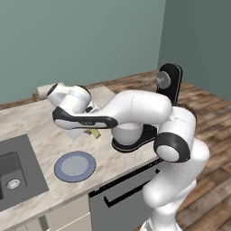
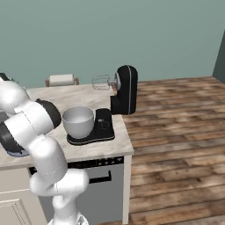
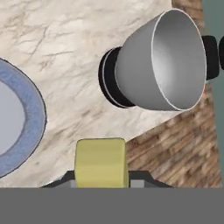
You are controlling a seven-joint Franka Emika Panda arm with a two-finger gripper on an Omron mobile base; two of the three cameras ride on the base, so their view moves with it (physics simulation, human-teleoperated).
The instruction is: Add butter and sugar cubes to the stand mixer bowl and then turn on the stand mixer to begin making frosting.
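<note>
Marble bench (image 3: 65,39) below, your pincer (image 3: 101,181) pinches the butter (image 3: 101,162); next, carry it across and release over the stand mixer bowl (image 3: 175,57).

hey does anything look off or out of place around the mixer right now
Nothing looks spilled or damaged. The stand mixer has its head tilted up, whisk clear of the stand mixer bowl, which sits upright and empty on the base. The butter is held in the fingers, off the blue-grey plate.

Even, bright rendered light; soft shadows lie under the stand mixer bowl (image 3: 162,61); slightly coarse, unblurred pictures.
</note>
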